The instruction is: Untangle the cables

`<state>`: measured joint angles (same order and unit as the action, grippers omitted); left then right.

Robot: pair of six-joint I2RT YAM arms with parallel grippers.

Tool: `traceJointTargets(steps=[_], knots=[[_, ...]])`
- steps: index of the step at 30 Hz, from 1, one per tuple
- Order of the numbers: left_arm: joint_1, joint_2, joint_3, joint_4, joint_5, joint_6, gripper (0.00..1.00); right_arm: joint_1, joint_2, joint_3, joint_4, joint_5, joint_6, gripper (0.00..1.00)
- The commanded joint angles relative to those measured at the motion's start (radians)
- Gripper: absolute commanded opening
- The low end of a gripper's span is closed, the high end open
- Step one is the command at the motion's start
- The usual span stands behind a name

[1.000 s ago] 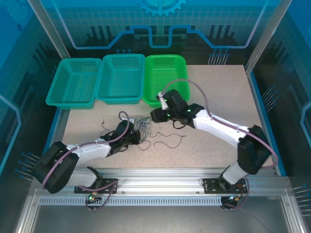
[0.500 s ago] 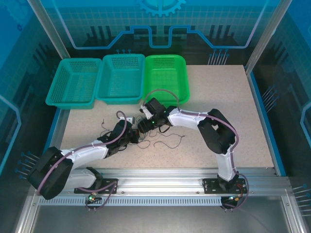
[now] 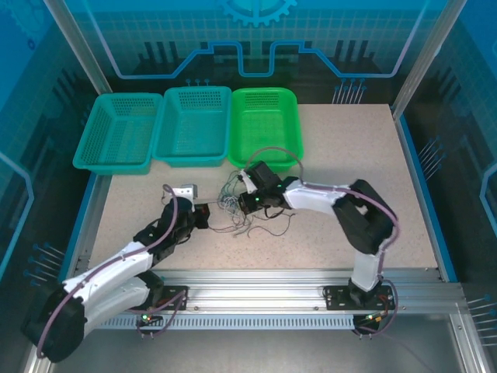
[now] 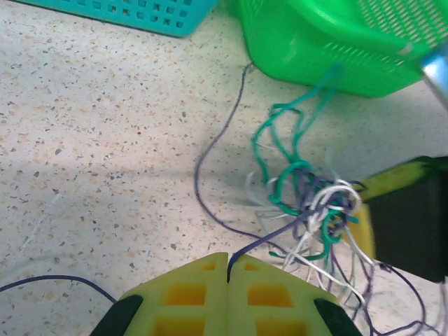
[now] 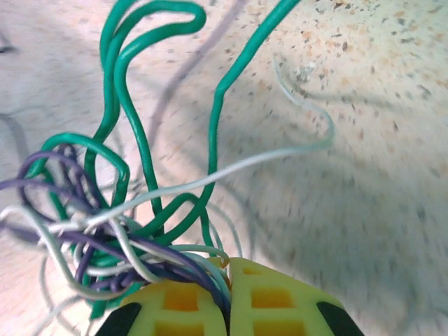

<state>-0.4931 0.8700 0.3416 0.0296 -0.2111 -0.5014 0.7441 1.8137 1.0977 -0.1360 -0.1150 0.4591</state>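
Note:
The cables point(image 3: 231, 203) form a curly knot of green, pale and dark purple wires on the table between my two grippers. My left gripper point(image 3: 203, 215) is shut on one dark purple cable point(image 4: 210, 143), pinched at the fingertips of the left gripper point(image 4: 229, 259); that cable runs into the knot point(image 4: 315, 203). My right gripper point(image 3: 245, 204) sits right of the knot. In the right wrist view the right gripper point(image 5: 228, 266) is shut on several purple and pale strands from the knot point(image 5: 98, 238). A green cable point(image 5: 115, 105) loops upward.
Three baskets stand along the back: two teal ones point(image 3: 116, 132) point(image 3: 194, 124) and a green one point(image 3: 264, 124), the green one just behind the knot point(image 4: 329, 42). A loose dark strand point(image 3: 273, 225) lies right of the knot. Bare tabletop point(image 3: 349, 155) stretches right.
My right gripper has closed on strands of the knot and shifted slightly right. My left arm has drawn back to the left with the dark cable, stretching it from the knot.

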Motion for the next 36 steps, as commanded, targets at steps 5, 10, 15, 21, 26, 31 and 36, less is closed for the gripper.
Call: traceJointTargets(steps=[5,10,15,21,26,31,36], knots=[[0.274,-0.164,-0.042,-0.15,0.015,-0.044,0.0,-0.407,-0.303,-0.338,-0.137,0.233,0.169,0.0],[0.277,-0.081,-0.04,-0.034,0.169,-0.003,0.0,-0.426,-0.303,-0.33,-0.138,0.123,0.092,0.05],[0.22,0.152,-0.019,0.102,0.281,-0.003,0.0,-0.323,-0.214,-0.287,-0.129,0.02,0.057,0.12],[0.059,0.469,0.049,0.171,0.254,-0.025,0.0,-0.258,-0.261,-0.209,-0.17,-0.109,-0.025,0.36],[0.018,0.522,0.028,0.261,0.225,-0.07,0.0,-0.161,-0.263,-0.04,-0.297,-0.038,-0.124,0.45],[0.018,0.469,0.015,0.199,0.188,-0.053,0.0,-0.068,-0.193,0.125,-0.297,0.0,-0.117,0.54],[0.018,0.385,-0.024,0.131,0.133,-0.081,0.0,0.035,-0.018,0.328,-0.251,0.105,-0.054,0.54]])
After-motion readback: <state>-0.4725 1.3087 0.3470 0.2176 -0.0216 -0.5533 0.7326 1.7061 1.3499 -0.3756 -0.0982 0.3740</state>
